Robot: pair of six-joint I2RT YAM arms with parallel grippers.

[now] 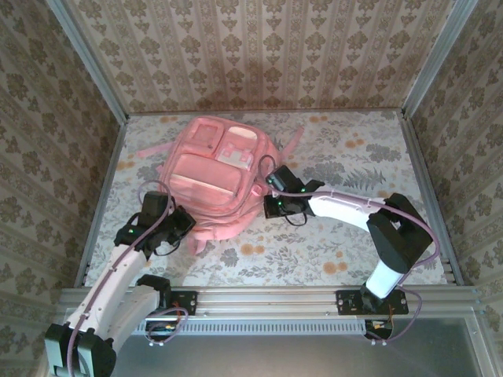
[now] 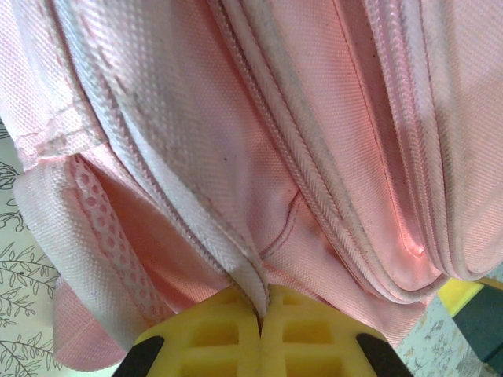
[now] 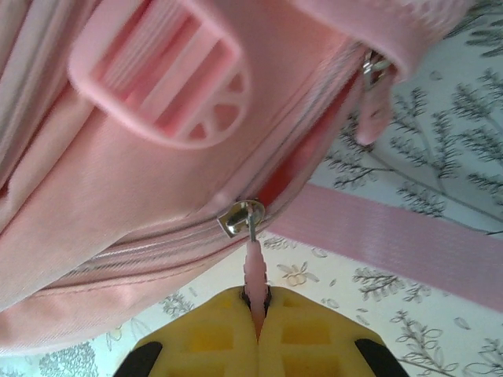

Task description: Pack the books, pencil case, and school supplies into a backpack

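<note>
The backpack (image 1: 214,177) lay flat on the table (image 1: 354,157), towards the far left of the middle, front pockets up. Its straps trailed off both sides.

On my right wrist camera the backpack (image 3: 118,204) showed a zip running along its side, partly parted, with a darker pink gap behind the metal slider (image 3: 240,217). A pink zipper pull (image 3: 255,271) hung from that slider. The right gripper (image 3: 258,308) was clenched on it, the yellow pads (image 3: 212,330) pressed together with only the pull between them. A pink buckle (image 3: 165,86) sat just above the zip. A flat strap (image 3: 393,232) lay across the table below it. From above, the right gripper (image 1: 269,187) met the bag's right edge.

The left gripper (image 1: 182,226) was at the bag's near left corner. On its wrist camera the backpack (image 2: 330,157) was all woven pink cloth and piped seams. The left gripper (image 2: 261,308) was pinched tight on a fold of seam, its pads (image 2: 314,334) touching apart from the cloth caught between them. A yellow corner (image 2: 462,292) with something dark blue beside it showed under the bag's edge; I couldn't tell what it was.
</note>
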